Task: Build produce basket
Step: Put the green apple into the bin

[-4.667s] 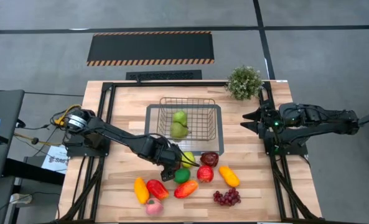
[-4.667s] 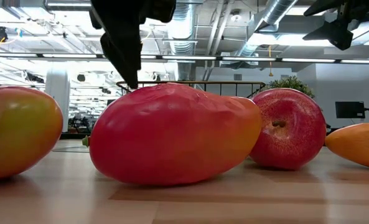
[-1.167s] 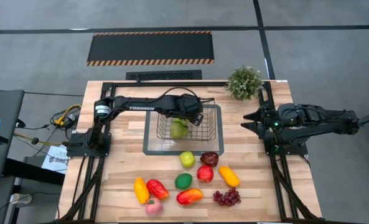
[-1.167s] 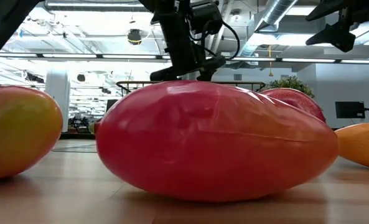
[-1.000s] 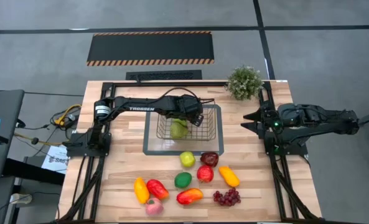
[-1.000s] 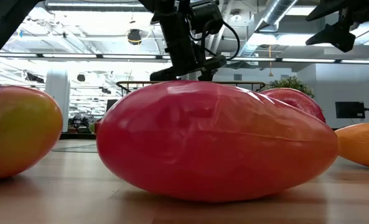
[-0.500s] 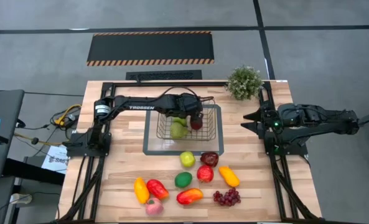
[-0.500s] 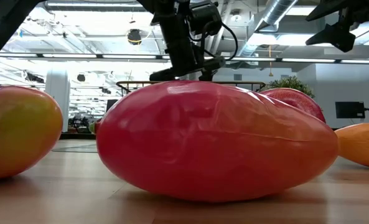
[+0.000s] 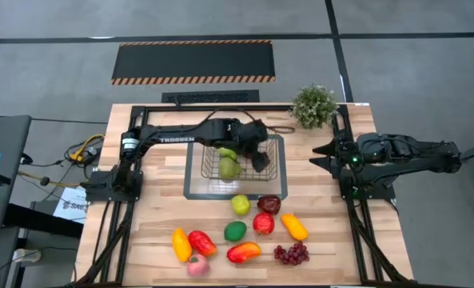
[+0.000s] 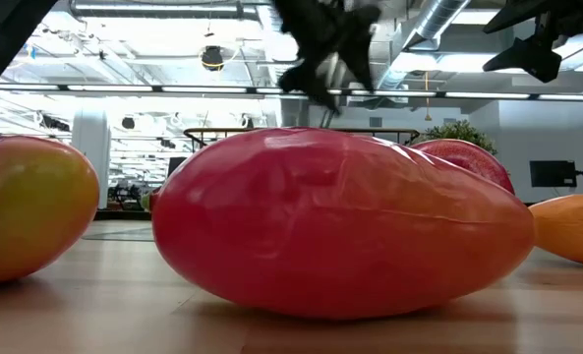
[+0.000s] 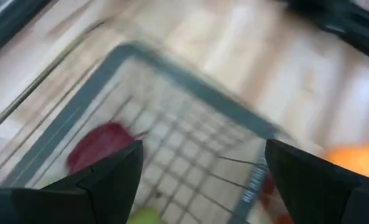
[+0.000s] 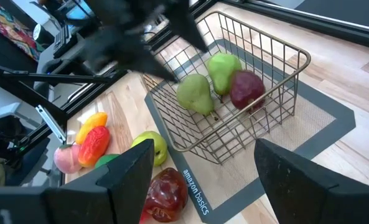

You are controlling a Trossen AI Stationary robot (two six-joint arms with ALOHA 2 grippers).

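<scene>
Progress: early. Left gripper [image 9: 256, 154] is above the basket [image 9: 275, 144] at table centre, fingers apart and empty. Inside lie two green pears [image 12: 206, 84] and a red apple [image 12: 247, 89]. Loose produce [image 9: 237, 230] — about ten pieces — waits nearer. Right gripper [image 9: 320, 154] idles right, fingers apart.

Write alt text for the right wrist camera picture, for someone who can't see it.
A wire basket on a grey tray holds two green pears and a dark red apple, with the left claw blurred above it. More toy produce lies on the wooden table beside the tray. The right claw frames the view, open and empty.
</scene>
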